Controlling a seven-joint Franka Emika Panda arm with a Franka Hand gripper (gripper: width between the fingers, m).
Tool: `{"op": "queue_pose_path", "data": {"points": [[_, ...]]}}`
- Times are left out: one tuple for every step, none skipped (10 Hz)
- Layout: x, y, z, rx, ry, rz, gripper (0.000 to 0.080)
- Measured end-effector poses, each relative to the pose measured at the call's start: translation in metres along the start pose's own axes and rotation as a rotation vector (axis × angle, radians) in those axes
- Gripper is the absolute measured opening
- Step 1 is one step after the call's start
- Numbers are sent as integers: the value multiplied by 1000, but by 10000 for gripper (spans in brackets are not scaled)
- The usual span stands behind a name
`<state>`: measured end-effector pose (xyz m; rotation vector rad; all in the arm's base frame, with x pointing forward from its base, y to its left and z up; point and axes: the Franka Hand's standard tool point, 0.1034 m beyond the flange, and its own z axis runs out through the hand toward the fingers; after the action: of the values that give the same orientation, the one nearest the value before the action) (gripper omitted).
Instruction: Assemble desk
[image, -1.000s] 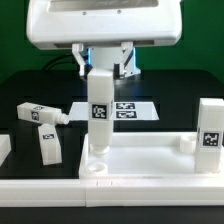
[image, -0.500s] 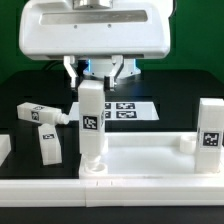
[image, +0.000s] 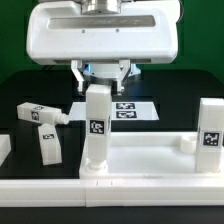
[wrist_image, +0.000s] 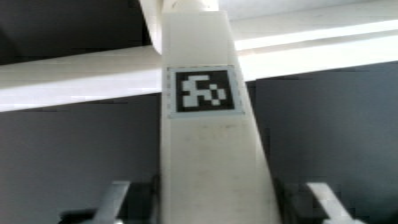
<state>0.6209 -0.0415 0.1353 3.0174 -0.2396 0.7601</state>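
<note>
Tool (image: 99, 80) points down at a tilt, clamped on an upright leg (image: 97, 128) standing at the tabletop (image: 150, 160) corner

Leg (image: 97, 128) smooth matt plstc; tabletop (image: 150, 158) same

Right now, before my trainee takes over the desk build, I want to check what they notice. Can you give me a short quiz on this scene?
1. True or false: the gripper holds a leg lying flat.
2. How many loose legs lie on the black table, off the tabletop?
3. The right-hand leg in the exterior view is: A) lying flat; B) standing upright at the tabletop's end; C) in the gripper.
Key: 1 false, it is held upright over the tabletop; 2 two; 3 B.
</note>
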Motion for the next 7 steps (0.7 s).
{"op": "queue_pose_path", "data": {"points": [[-2,1,2,-4,6,-1,287],[-3,2,4,-8,15,-2,287],[-2,2,4,-12,34,-4,287],[-3,2,4,-13,41,-5,287],[-3,2,4,-13,40,-5,350],[-3,2,4,-13,40,-5,350],[-3,2,4,-13,40,-5,486]]}}
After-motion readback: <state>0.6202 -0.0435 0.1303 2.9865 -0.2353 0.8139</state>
